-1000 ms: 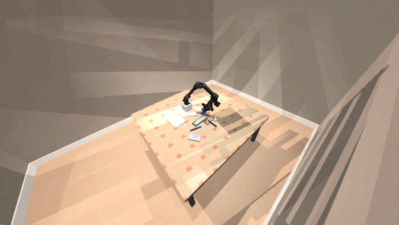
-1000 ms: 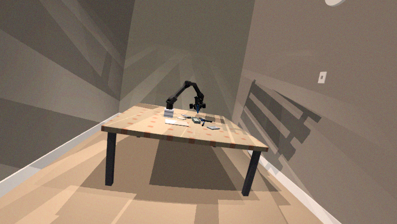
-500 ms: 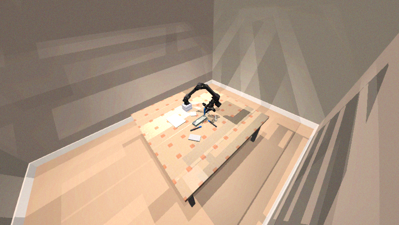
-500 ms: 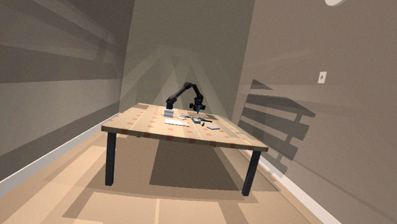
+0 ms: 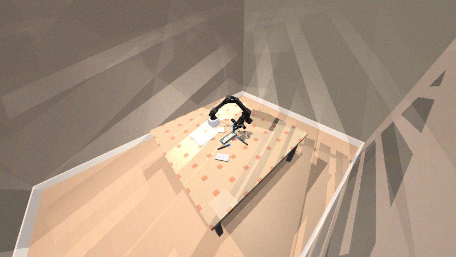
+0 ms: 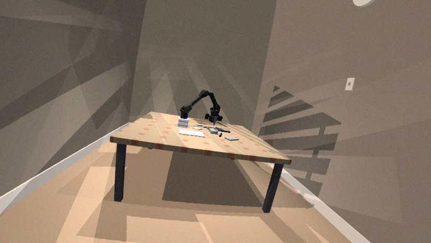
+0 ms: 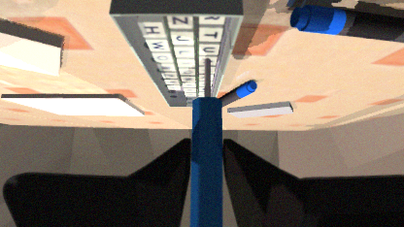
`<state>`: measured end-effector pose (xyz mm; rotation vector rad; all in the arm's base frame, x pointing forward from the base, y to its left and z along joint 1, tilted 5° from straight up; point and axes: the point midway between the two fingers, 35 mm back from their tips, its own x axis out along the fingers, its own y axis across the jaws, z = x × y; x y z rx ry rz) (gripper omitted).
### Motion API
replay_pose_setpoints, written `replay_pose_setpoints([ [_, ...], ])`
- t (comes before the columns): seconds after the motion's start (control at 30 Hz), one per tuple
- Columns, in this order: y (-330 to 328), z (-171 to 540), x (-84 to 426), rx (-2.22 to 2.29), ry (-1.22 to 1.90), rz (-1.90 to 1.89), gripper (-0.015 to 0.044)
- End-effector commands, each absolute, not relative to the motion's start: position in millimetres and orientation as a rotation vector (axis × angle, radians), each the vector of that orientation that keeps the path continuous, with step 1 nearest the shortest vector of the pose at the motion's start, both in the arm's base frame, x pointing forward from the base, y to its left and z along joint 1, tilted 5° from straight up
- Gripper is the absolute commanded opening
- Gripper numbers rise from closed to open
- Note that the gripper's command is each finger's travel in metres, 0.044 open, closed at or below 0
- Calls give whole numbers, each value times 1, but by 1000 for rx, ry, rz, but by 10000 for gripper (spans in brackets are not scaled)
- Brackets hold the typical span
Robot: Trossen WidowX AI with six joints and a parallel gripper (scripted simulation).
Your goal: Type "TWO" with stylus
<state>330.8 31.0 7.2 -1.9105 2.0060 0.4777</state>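
Note:
A grey keyboard (image 5: 228, 138) (image 6: 213, 130) (image 7: 186, 57) with white lettered keys lies on the table. My gripper (image 5: 235, 126) (image 6: 214, 118) (image 7: 207, 145) is shut on the blue stylus (image 5: 233, 128) (image 6: 214, 121) (image 7: 207, 165) and holds it roughly upright, thin grey tip down, over the end of the keyboard nearest the fingers. In the wrist view the tip shows over the column of keys with R, T and U, its end just beside the U. Whether the tip touches a key cannot be told.
A blue-capped marker (image 5: 243, 141) (image 7: 374, 24) and another marker (image 5: 223, 146) (image 7: 249, 88) lie right of the keyboard in the wrist view, with a flat pale box (image 5: 222, 157) (image 6: 231, 138) (image 7: 262, 110) beyond. A white slab (image 5: 201, 138) (image 6: 191, 133) and a small white block (image 5: 220, 129) lie on the other side.

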Motion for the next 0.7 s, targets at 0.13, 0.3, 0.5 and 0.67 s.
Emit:
replay_pose_setpoints([
  [0.13, 32, 7, 335, -1916, 2003, 480, 81],
  [0.3, 32, 4, 334, -1916, 2003, 480, 81],
  [0.5, 32, 3, 334, -1916, 2003, 480, 81],
  [0.67, 32, 3, 334, -1916, 2003, 480, 81],
])
